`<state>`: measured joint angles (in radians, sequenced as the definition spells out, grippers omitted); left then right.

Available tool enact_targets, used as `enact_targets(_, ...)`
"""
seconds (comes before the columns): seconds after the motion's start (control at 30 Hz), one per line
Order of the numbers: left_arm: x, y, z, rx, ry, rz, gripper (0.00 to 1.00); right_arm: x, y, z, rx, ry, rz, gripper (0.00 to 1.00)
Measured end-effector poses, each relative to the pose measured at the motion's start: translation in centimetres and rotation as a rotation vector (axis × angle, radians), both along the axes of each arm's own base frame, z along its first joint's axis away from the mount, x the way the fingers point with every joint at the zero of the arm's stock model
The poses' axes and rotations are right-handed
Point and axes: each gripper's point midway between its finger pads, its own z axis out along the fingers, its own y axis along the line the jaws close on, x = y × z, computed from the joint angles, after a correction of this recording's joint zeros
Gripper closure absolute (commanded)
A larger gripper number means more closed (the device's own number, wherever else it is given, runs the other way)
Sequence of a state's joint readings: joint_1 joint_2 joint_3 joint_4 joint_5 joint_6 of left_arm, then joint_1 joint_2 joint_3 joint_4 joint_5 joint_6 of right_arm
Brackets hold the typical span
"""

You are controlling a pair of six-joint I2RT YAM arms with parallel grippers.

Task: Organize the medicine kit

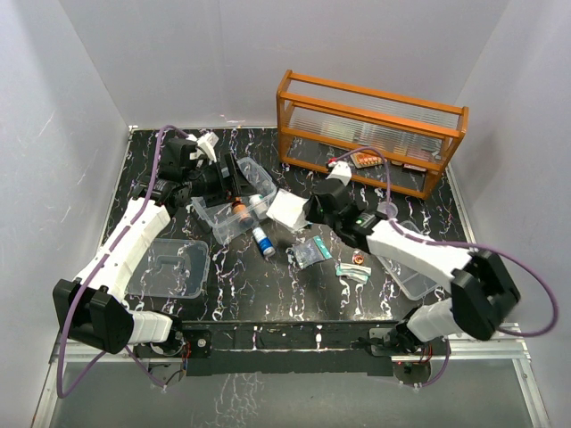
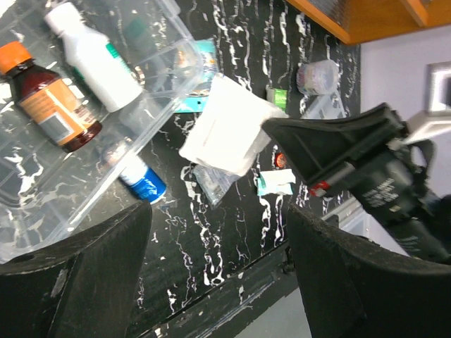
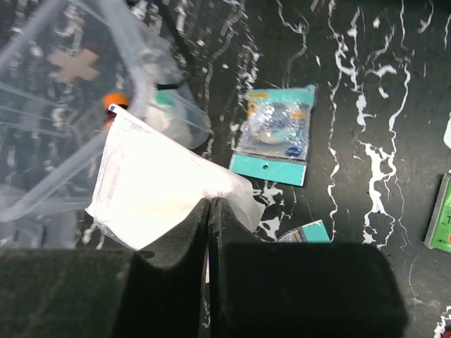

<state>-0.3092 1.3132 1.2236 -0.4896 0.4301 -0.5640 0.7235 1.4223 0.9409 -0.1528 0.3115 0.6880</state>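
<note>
Your right gripper (image 3: 210, 205) has its jaws pressed together on one edge of a white packet (image 3: 158, 186). From the tips, the packet fans out toward ten o'clock in the right wrist view. Seen from above, that packet sits at three o'clock from the medicine kit (image 1: 219, 227), right at its rim; you cannot tell from any view whether the two touch.

The kit lies just left of the table's middle, at about nine o'clock from centre, and it looks tipped rather than squarely upright. Its pale tan cross (image 3: 74, 67) shows through the clear wall in the right wrist view. Inside it you can see a brown bottle with an orange cap (image 2: 53, 105) and a white bottle (image 2: 95, 56), both lying down.

Your left gripper (image 2: 218, 211) hangs over the kit with its fingers (image 2: 77, 274) spread wide and nothing between them.

A clear lid (image 1: 169, 267) lies flat on the table at about eight o'clock from the kit, a little apart from it. A small bottle with a blue end (image 1: 262, 241) lies on the table at five o'clock from the kit, just beside its wall. A teal pouch (image 1: 312, 251) rests at four o'clock, below the right gripper. The orange wooden rack (image 1: 370, 125) stands at the far edge, at one o'clock from the table's centre
</note>
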Motion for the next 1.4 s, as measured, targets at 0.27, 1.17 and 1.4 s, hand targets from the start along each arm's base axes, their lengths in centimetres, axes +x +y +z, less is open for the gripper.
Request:
enact_targets(0.27,-1.6,-2.7,1.3,-0.149,-0.019,-0.170,0.20,-2.5,-0.2,7.5,0.113,-0.162,0.127,1.00)
enact_targets(1.17,-3.5,-5.7,0.9,-0.310,0.025,-0.337,0.86,-3.7,4.6,9.0,0.348,-0.108,0.273,1.00)
enact_targets(1.4,-3.4,-5.3,0.2,-0.247,-0.031,-0.370,1.00,-3.8,4.8,9.2,0.368,-0.101,0.272,0.51)
